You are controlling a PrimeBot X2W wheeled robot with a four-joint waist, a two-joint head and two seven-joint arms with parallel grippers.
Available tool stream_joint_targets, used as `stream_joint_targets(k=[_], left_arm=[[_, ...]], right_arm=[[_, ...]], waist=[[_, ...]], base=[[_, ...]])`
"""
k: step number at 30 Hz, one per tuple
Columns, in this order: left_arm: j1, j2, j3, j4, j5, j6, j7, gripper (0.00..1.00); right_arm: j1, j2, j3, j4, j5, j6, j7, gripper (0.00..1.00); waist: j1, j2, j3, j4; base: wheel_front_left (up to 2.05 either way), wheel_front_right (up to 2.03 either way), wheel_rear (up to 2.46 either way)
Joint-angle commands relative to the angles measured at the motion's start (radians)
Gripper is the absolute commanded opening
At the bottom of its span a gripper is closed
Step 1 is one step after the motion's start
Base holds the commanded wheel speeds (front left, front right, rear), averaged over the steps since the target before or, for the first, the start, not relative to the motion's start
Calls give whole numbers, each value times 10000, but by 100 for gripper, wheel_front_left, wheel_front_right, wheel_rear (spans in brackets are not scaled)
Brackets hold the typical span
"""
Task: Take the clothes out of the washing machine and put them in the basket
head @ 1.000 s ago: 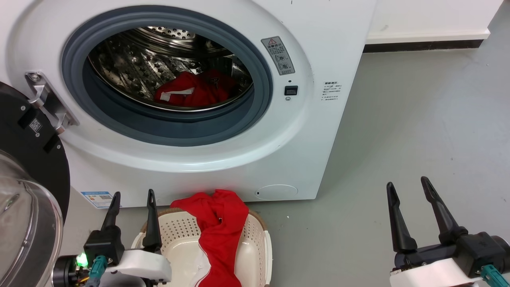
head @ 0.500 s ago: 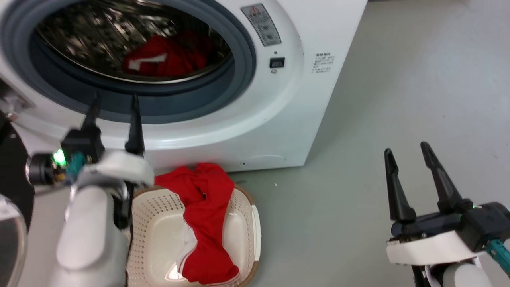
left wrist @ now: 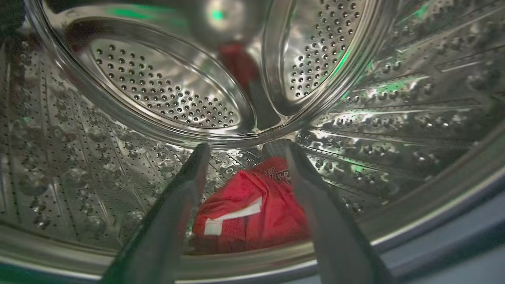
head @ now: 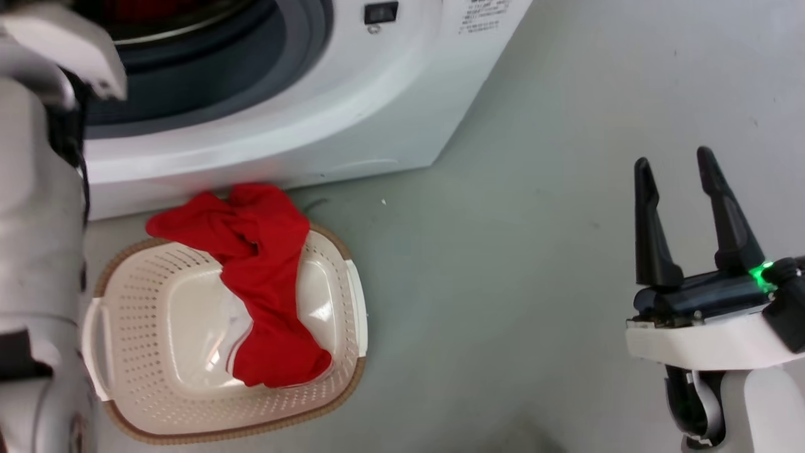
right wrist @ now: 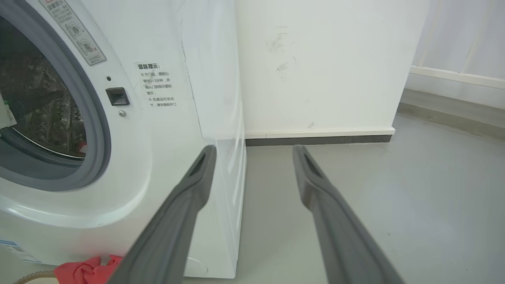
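Left wrist view: left gripper (left wrist: 247, 145) inside white washing machine (head: 283, 138) drum, jaws spread before bright red garment (left wrist: 252, 209).
Right gripper (head: 673, 157): level, jaws spread.
Cream perforated basket (head: 126, 296): another red garment (head: 264, 283) draped inside.

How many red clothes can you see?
2. One garment hangs over the basket on the floor; another garment lies low inside the washing machine. More could hide behind it.
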Motion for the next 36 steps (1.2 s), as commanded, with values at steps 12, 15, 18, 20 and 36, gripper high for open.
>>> stream_joint_targets(k=[12, 15, 18, 20, 36], left_arm=[[-4299, 801, -348, 2476, -168, -271, 2560, 100], [-5055, 944, -617, 2936, -127, -318, 3555, 100], [-5937, 1150, -904, 3327, -51, -330, 4766, 100], [-6474, 1159, -1028, 3561, -124, -344, 5600, 100], [-8268, 1732, -2076, 3964, -97, -351, 8058, 100]], right_arm=[[-833, 16, -318, -466, 524, -7, -24, 100], [-976, 14, -347, -551, 641, -7, -24, 100], [-1113, 14, -352, -647, 762, -7, -24, 100], [-1184, 14, -376, -708, 817, -7, -24, 100], [-1448, 14, -423, -1016, 1302, -7, -24, 100]], waist=[[-2, -1, 2468, -727], [-2, -1, 2799, -796], [-2, -1, 3130, -876], [-2, -1, 3342, -915], [-2, -1, 4571, -1199]], base=[[0, 0, 0], [0, 0, 0], [0, 0, 0], [0, 0, 0], [0, 0, 0]])
